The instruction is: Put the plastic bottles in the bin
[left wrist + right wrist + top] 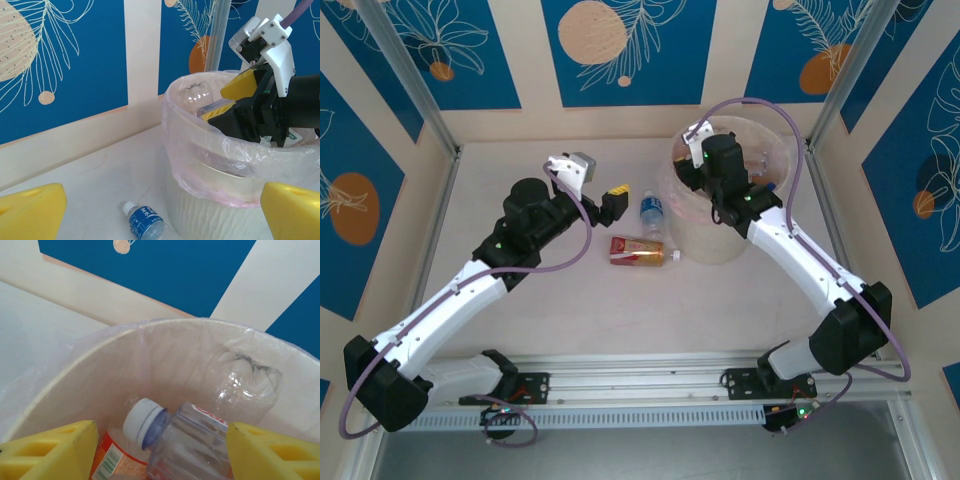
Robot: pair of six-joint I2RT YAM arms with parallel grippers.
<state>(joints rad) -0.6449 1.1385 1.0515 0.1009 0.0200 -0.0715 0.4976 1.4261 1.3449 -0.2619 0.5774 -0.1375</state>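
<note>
while two bottles lie out on the table, both grippers are open and the right one hangs over the bin

reaching in from the near left corner, the left arm (470, 290) stretches toward the middle of the table (500, 170). the left gripper (616, 204) is held above the surface with its yellow fingers (32, 210) spread wide apart. just to its right a blue-label bottle (651, 215) with a white cap lies on the table, near the gripper but clear of it. a red-label bottle (640, 251) lies on its side just on the near side of that one, its cap pointing toward the bin. the two are close together but apart. both sit around the middle of the table, left of the bin.

the bin (708, 246) stands toward the far right corner of the table, with a thin bag (200, 165) draped over its rim. the right gripper (214, 104) hangs over the bin's mouth at about rim level, its fingers (50, 452) parted. below them in the bin lies a clear bottle (190, 440) with a white cap. it sits between the two fingers as the wrist camera sees it, and whether either finger touches it i cannot tell. beside it is an orange-label bottle (112, 462). a crushed clear bottle (245, 385) leans against the far wall of the bin.
</note>
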